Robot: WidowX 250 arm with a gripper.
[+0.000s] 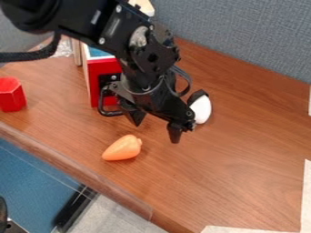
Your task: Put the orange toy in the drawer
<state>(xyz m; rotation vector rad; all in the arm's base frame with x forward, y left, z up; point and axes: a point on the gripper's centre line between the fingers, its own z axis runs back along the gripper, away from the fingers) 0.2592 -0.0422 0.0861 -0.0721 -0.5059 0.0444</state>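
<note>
On tbl (237, 173) — toy (123, 149), diag., tip lower L

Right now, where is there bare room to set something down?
The widest bare patch of the brown wooden tabletop runs between the orange carrot-shaped toy and the white strip at image right. A smaller one separates that toy from the red hexagonal block. It looks crowded around the black gripper, near the red box and the white-and-black object.

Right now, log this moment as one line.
gripper open, empty | orange toy on table, ungrasped | red drawer behind gripper | placement not done
</note>
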